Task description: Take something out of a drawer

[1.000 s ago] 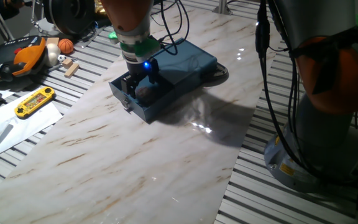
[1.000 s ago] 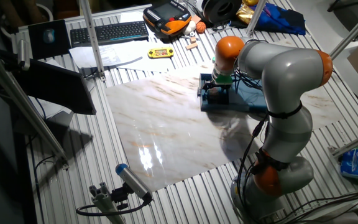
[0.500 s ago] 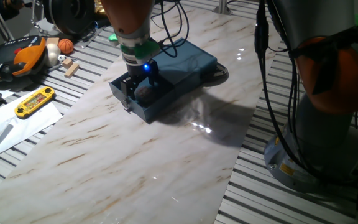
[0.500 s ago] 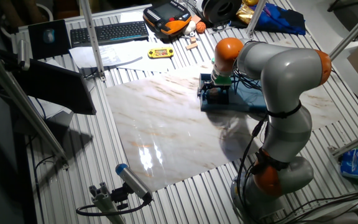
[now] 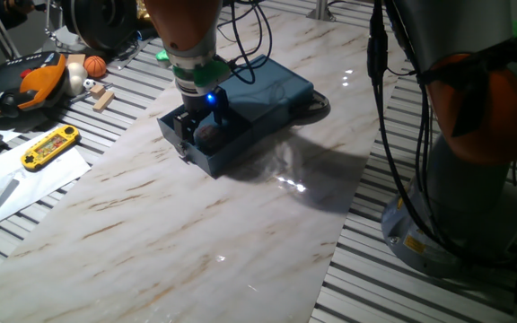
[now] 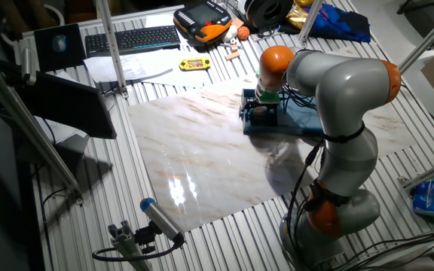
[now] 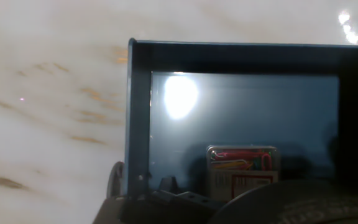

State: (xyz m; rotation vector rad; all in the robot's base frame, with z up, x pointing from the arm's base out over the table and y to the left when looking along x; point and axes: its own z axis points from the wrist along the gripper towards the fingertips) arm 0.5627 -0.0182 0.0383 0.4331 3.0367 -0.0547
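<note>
Risk first: the small pale packet with red and white print (image 7: 241, 168) lies flat on the floor of the pulled-out dark blue drawer tray (image 5: 206, 154), near its middle in the hand view. Flat thing on a smooth floor means the fingers may skate over it or push it against the wall instead of pinching it. If a finger catches the tray wall, the flat dark blue box (image 5: 272, 93) could drag across the marble tabletop (image 5: 151, 224).

Two-finger gripper (image 5: 201, 124) sits low inside the tray, above the packet. Opening width: fully open. No visible hold on anything.

Far left, yellow handheld game (image 5: 50, 146) is well clear.
</note>
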